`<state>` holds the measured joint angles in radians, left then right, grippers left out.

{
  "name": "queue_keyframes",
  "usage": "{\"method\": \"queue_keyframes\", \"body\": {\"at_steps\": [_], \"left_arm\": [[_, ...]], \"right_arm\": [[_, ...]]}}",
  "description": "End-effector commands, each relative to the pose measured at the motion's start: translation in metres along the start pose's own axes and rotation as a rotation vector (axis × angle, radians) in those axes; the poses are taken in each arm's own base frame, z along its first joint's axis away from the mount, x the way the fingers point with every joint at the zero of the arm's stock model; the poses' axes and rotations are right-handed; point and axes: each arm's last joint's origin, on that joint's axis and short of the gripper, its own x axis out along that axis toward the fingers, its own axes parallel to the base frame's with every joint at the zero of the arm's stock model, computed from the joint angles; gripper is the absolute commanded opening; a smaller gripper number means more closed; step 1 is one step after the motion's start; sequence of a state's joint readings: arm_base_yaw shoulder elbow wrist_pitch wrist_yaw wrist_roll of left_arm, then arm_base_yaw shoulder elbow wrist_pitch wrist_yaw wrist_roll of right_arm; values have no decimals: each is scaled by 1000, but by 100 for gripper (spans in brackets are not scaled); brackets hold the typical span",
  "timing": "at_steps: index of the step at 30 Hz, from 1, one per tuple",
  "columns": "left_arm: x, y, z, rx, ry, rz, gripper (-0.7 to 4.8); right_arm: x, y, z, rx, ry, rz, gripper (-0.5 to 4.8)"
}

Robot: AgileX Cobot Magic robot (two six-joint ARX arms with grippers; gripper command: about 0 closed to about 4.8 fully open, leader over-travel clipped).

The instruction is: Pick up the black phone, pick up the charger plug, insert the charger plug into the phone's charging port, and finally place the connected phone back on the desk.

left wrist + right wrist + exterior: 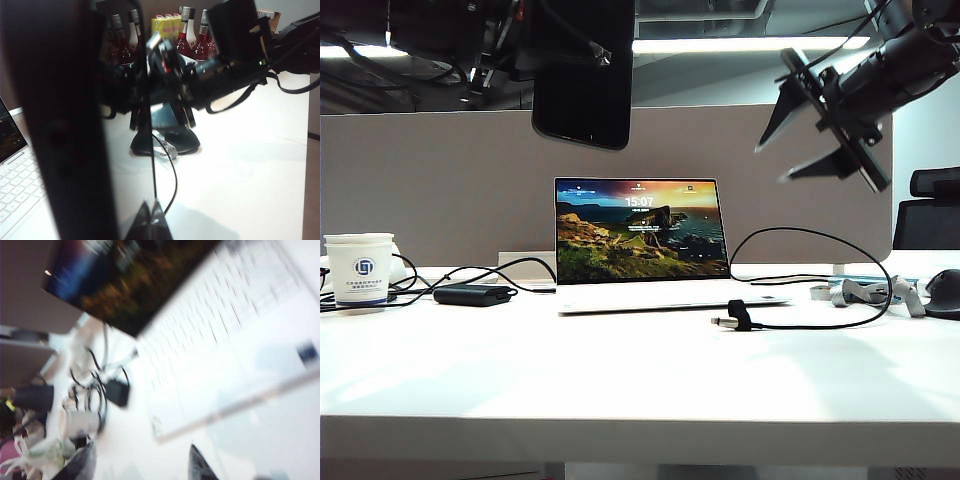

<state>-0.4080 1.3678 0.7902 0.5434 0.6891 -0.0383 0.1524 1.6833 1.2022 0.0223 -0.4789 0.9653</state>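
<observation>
The black phone (583, 90) hangs upright high over the left of the desk (620, 380), with my left gripper (130, 225) shut on it. In the left wrist view the phone (60, 125) fills the left of the frame as a dark slab with a glossy face, and one fingertip (151, 220) presses on that face. The charger plug (725, 322) lies on the desk in front of the laptop, on a black cable (865, 290). My right gripper (795, 140) is up in the air at the right, open and empty; in its own blurred view its fingers (80, 465) stand wide apart.
An open white laptop (640, 245) stands mid-desk against the grey divider panel (440, 190). At the left are a paper cup (360, 268) and a matte power brick (472, 294) with cables. A dark mouse (945, 292) and a grey strap (870, 292) lie at the right.
</observation>
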Motion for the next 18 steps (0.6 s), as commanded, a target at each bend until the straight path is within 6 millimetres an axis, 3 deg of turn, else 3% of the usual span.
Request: {"method": "queue_keyframes", "body": {"at_steps": [1, 13, 18], "left_arm": [[-1, -2, 9, 46, -54, -14, -7], [-1, -2, 13, 71, -88, -16, -7], [-1, -2, 13, 71, -88, -20, -7]], "right_arm": [[1, -2, -10, 51, 75, -51, 234], [15, -10, -47, 191, 189, -215, 234], [22, -19, -52, 299, 184, -286, 234]]}}
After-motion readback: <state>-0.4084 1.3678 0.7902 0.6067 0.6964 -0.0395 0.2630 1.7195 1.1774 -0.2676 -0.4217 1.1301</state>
